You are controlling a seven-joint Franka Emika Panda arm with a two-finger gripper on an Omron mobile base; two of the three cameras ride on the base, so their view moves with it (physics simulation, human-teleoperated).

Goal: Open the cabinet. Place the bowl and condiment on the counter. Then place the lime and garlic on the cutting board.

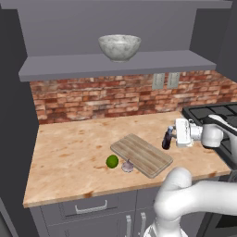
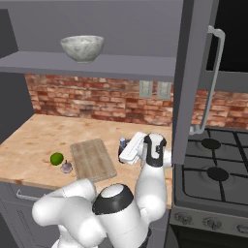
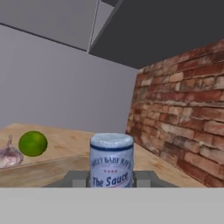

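Right at my end effector [image 3: 111, 183], the sauce bottle [image 3: 111, 160] sits gripped, low over the table [image 1: 69, 157] beside the board [image 1: 141, 154]; I judge I'm setting it down, so release comes next. Its base is cut off, so contact is unclear. Farther off, the bowl [image 1: 119, 47] waits on the cabinet shelf [image 1: 152, 62].

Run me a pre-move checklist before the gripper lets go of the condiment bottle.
1. Gripper shut on the condiment: ok, the fingers sit either side of the bottle.
2. Condiment upright: ok, cap on top and label level in the hand view.
3. Condiment resting on the counter: cannot tell, its base is hidden.
4. Drop spot free of the cutting board: ok, the bottle sits to the board's right.
5. Bowl moved to the counter: not ok, it is on the open cabinet shelf.
6. Lime and garlic on the board: not ok, both lie beside it.
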